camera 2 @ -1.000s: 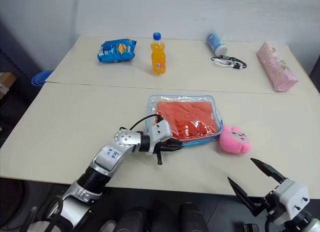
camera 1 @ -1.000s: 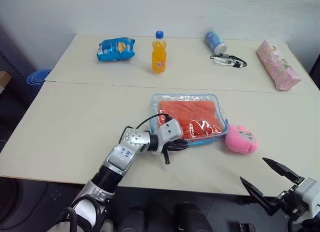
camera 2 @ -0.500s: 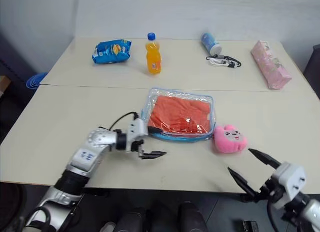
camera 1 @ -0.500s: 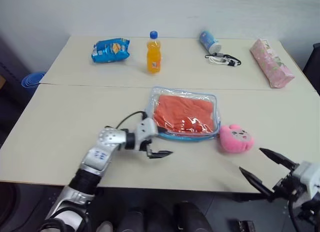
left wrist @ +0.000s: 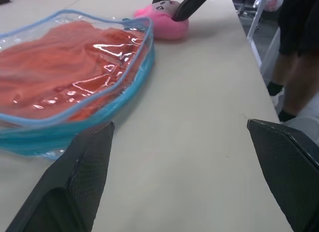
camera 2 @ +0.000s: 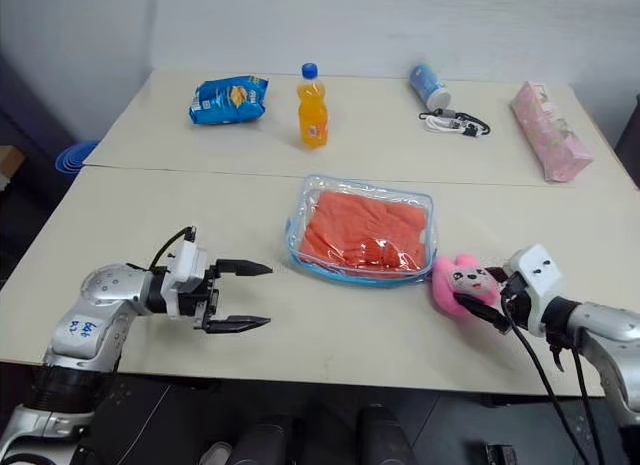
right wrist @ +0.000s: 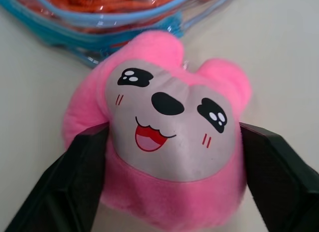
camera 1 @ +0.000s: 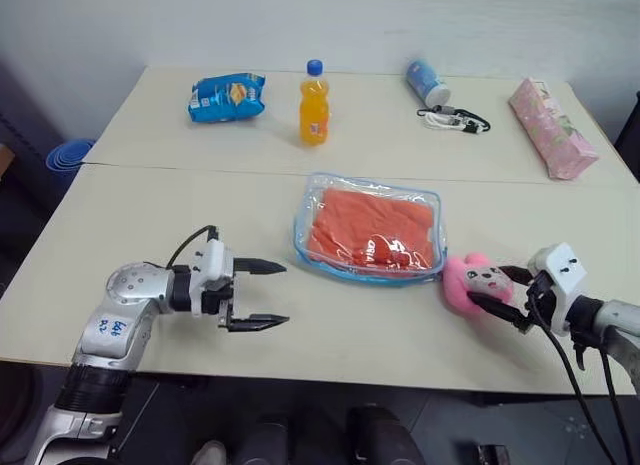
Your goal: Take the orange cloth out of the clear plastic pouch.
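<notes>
Left gripper point(camera 1: 262, 295) hovers over the near left part of the table point(camera 1: 150, 225), jaws spread wide with nothing between them, fingers level and aimed toward the robot's right. Left forearm comes in low from the near left edge, wrist bent inward.

Right gripper point(camera 1: 500, 292) is at the near right, fingers point(right wrist: 75, 177) straddling the pink plush toy point(camera 1: 468, 282), one on each side of its face. Fingers sit at the plush's flanks; can't tell if they're actually squeezing it. Right forearm lies low along the near right edge, pointing forward-left.

Clear plastic pouch point(camera 1: 310, 253) lies flat mid-table, between the two grippers: well apart from the left one, just beside the plush on its right corner. Blue edging visible all round. Roughly rectangular, long axis running left-right, slightly skewed.

Orange cloth point(camera 1: 372, 225) is inside the pouch, folded and wrinkled, filling most of it.

Far side: blue snack packet point(camera 1: 228, 95), orange drink bottle point(camera 1: 314, 105) upright, a can on its side point(camera 1: 428, 83) with a black-and-white cord point(camera 1: 455, 118) beside it, pink patterned pack point(camera 1: 553, 128) far right.
</notes>
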Controlling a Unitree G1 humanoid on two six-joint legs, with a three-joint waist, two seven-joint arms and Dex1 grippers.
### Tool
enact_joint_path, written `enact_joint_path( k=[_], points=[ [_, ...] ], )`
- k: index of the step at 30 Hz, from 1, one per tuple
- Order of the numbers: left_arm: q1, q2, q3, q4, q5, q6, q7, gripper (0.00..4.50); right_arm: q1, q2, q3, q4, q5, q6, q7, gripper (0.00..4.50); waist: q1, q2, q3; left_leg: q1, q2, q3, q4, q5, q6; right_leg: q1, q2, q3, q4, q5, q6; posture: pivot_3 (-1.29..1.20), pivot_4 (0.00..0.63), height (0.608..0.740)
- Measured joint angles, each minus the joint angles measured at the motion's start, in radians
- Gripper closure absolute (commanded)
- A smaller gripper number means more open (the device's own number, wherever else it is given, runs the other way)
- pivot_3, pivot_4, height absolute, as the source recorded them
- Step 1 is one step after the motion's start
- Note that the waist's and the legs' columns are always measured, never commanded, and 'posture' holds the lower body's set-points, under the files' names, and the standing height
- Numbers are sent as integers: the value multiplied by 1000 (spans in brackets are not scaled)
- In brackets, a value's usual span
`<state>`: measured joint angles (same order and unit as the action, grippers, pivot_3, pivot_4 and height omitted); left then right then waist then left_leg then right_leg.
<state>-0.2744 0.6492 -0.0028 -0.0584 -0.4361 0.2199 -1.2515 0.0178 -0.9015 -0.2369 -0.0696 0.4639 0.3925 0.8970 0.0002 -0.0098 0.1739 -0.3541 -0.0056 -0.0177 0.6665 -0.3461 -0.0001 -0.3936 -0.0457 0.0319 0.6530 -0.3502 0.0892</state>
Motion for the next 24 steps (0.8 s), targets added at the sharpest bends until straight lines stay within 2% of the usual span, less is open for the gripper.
enact_joint_path(
  k=[7, 11, 16, 20, 24],
  points=[
    [5, -4, 24, -6, -10, 29, 46, 0, 53, 2, -70, 11, 8, -142, 139, 3732, -2, 0, 0, 0, 0, 0, 0, 0, 0, 0, 0, 0, 0, 0, 0, 0, 150, 740],
    [5, -8, 23, -8, -10, 33, 59, 0, 71, 11, -127, -34, 14, -236, 176, 3732, -4, 0, 0, 1, 0, 0, -1, 0, -1, -1, 1, 0, 1, 0, 0, 0, 150, 740],
    [11, -12, 23, -31, -18, 60, 67, 0, 145, 10, -127, -198, 57, -235, 252, 3732, -2, 0, 0, 1, 1, 0, -1, 0, -1, 0, 1, 0, 1, 0, 0, 0, 150, 740],
    [20, -24, 22, -79, -52, 78, 66, 0, 136, 19, -30, -298, 61, -210, 261, 3732, -4, 0, 0, 1, 1, 0, -1, 0, -2, 0, 1, 0, 1, 0, 0, 0, 150, 740],
    [21, -37, 21, -90, -64, 79, 67, 0, 44, 97, 84, -307, 12, -193, 192, 3732, -5, 0, 1, 1, 1, 0, -1, 1, -3, 0, 1, 0, 1, 0, 0, 0, 150, 740]
  ],
)
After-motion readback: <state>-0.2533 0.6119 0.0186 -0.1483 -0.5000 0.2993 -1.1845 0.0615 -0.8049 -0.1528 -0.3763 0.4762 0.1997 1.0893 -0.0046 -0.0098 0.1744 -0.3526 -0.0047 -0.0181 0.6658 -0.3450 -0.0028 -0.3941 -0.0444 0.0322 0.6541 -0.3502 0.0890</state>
